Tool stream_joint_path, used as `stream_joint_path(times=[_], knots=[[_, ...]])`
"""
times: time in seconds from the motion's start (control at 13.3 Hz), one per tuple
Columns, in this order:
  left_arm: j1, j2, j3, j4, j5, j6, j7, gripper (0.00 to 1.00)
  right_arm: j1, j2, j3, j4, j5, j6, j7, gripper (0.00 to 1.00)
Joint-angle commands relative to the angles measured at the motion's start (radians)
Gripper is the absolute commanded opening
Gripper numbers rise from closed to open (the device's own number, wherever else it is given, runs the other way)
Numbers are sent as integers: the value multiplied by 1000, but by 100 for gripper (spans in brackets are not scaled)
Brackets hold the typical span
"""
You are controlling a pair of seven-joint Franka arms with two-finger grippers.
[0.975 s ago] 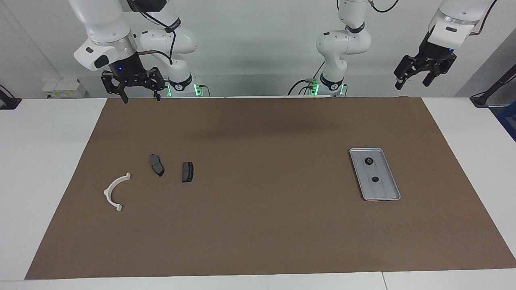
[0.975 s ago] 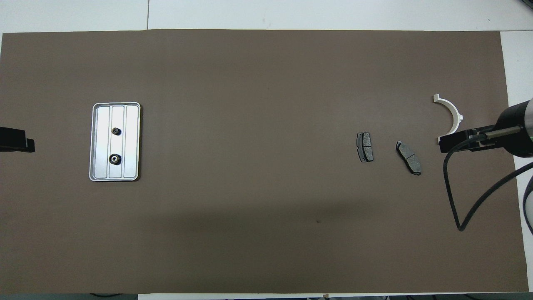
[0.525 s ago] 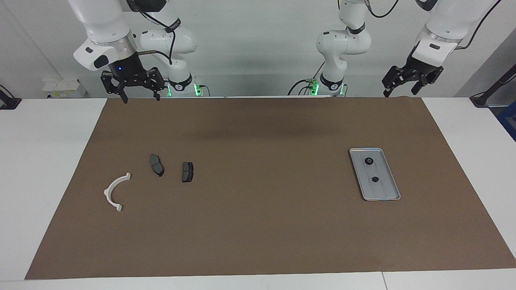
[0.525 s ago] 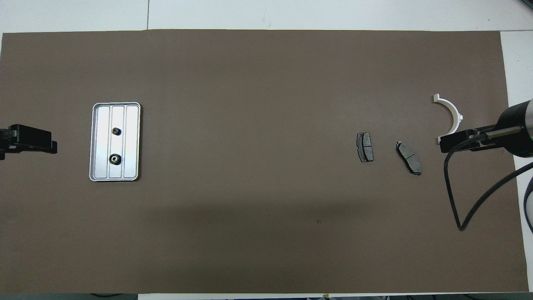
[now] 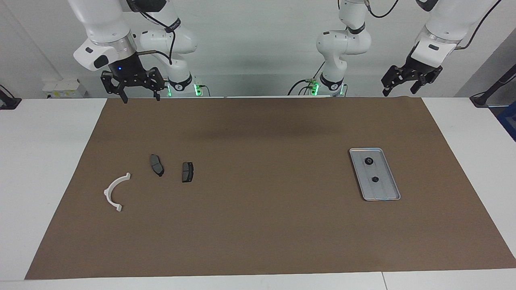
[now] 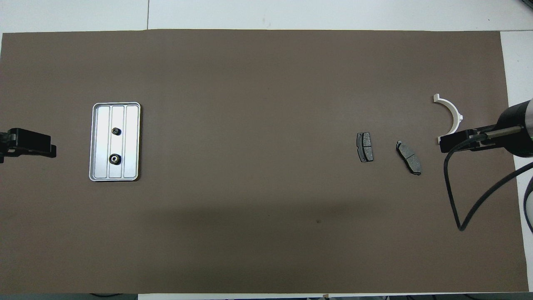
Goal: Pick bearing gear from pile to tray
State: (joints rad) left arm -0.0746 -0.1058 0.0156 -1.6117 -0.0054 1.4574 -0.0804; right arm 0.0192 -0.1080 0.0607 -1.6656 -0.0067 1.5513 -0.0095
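Since a second ago the left gripper [image 5: 404,86] has swung inward from off the mat's end and now hangs high over the middle of the brown mat's edge at the left arm's end, jaws spread wide and holding nothing. The right gripper [image 5: 140,96] waits just as open and empty over the middle of the mat's other end. Two black bearing gears [image 6: 115,158] lie in the tray [image 6: 95,141] near the left arm's end edge, while the white arc [image 5: 115,190] and two brake pads [image 5: 187,172] sit toward the right arm's end.
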Motion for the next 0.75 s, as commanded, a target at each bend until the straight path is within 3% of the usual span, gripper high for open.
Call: stream_joint_path(times=[0.0,0.67], knots=[[-8,-22,12,-19,18,0,33,100,-7,-16,8,-16,8,19,11,100],[-10,-29,12,-47,16,41,54,100,-5,-18,10,-16,8,18,11,100]])
